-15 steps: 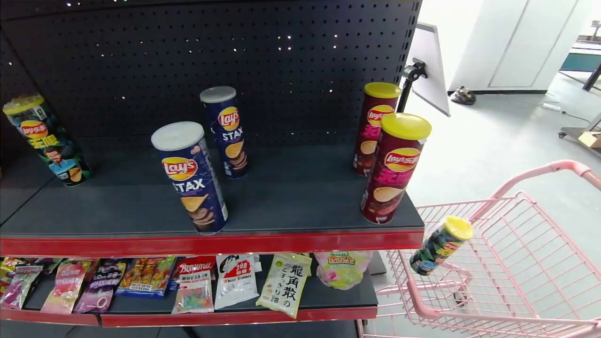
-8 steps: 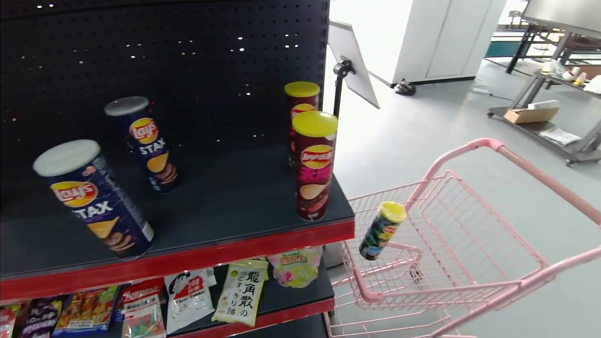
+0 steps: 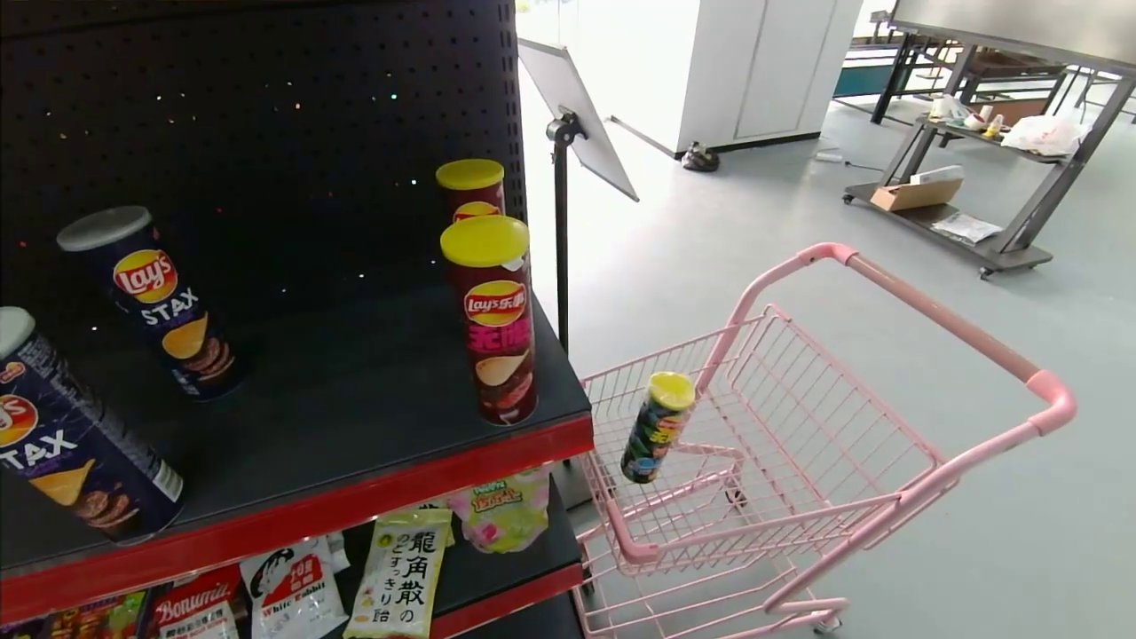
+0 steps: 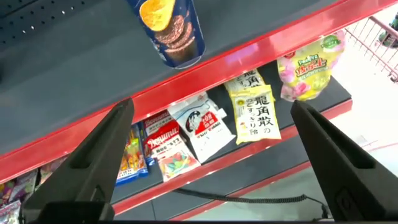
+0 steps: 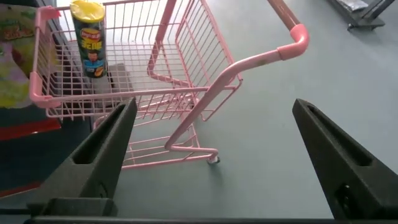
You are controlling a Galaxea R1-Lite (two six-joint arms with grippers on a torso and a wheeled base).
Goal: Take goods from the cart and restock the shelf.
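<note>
**Head view.** The shelf (image 3: 373, 484) fills the left. Its upper board carries two blue cans (image 3: 155, 302) and, at the right end, two maroon cans (image 3: 493, 328). The pink cart (image 3: 932, 311) stands to the right, its basket just beside the shelf's right end. One yellow-lidded can (image 3: 658, 426) is in the basket, at the end nearest the shelf. Its long axis is close to upright, lid up, leaning slightly.

**Left wrist view.** The left gripper (image 4: 211, 162) has its fingers spread wide with nothing between them. It faces the shelf's red front edge and the snack bags (image 4: 252, 115) on the lower board, not the cart.

**Right wrist view.** The right gripper (image 5: 217, 162), likewise spread and empty, looks down on the cart. The yellow-lidded can stands in the basket's corner next to the shelf, well apart from the fingertips.

The right arm appears the nearer of the two. Since wire walls enclose the can, the grasp probably calls for a descent from above, closing across the upright axis.
</note>
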